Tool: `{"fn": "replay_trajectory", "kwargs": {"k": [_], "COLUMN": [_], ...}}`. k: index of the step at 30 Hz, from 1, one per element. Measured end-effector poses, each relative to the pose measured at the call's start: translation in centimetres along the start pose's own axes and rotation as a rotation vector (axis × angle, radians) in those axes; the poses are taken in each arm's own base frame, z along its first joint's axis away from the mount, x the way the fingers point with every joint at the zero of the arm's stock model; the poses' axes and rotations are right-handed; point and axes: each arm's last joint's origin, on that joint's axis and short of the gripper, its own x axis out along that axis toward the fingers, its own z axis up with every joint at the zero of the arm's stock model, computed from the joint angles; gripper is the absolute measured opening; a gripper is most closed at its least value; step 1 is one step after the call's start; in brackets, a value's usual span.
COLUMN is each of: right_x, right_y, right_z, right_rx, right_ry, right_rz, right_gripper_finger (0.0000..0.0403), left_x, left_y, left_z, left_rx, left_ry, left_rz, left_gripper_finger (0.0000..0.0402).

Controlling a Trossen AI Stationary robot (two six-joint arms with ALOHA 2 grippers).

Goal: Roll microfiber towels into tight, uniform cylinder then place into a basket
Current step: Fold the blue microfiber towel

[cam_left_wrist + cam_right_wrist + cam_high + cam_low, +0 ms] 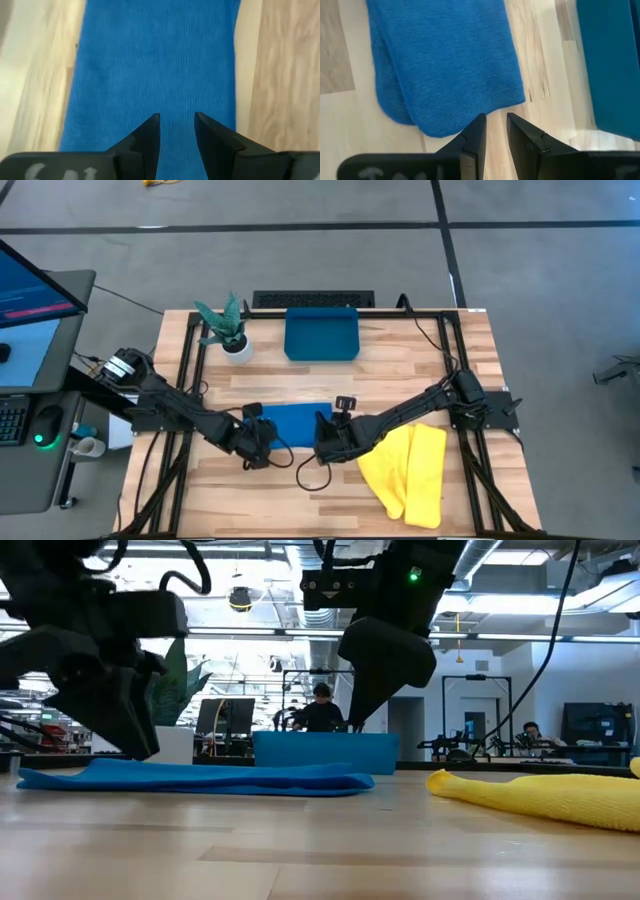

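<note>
Left gripper (177,131) and right gripper (495,131) hang low at opposite ends of the blue towel (290,423), fingers slightly apart, holding nothing. Two towels counted, the yellow towel (410,470) beside the blue; one basket (321,335) beyond it.

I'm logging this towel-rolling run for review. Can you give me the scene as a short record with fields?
blue towel: folded flat on the table, not yet rolled
yellow towel: lying loose to the right of the blue one
basket: at the table's far edge, no towel in it
left gripper: over the blue towel's left end, fingers slightly apart, nothing between them
right gripper: at the blue towel's right end, fingers slightly apart over bare wood
plant pot: left of the basket
</note>
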Motion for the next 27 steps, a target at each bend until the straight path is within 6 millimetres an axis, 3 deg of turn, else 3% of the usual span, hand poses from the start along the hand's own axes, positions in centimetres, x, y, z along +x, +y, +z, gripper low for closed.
{"fn": "replay_trajectory", "kwargs": {"k": [12, 27], "right_x": [0.0, 0.0], "right_y": [0.0, 0.0], "right_z": [0.1, 0.2], "right_rx": [0.008, 0.039], "right_ry": [-0.010, -0.016], "right_rz": [0.003, 0.006], "right_gripper_finger": [0.0098, 0.0098], "left_x": [1.3, 2.6], "left_y": [3.4, 8.3], "left_z": [-0.2, 0.3], "left_rx": [0.172, 0.158], "left_ry": [0.177, 0.333], "left_rz": [0.076, 0.149], "left_gripper_finger": [0.0114, 0.0114]}}
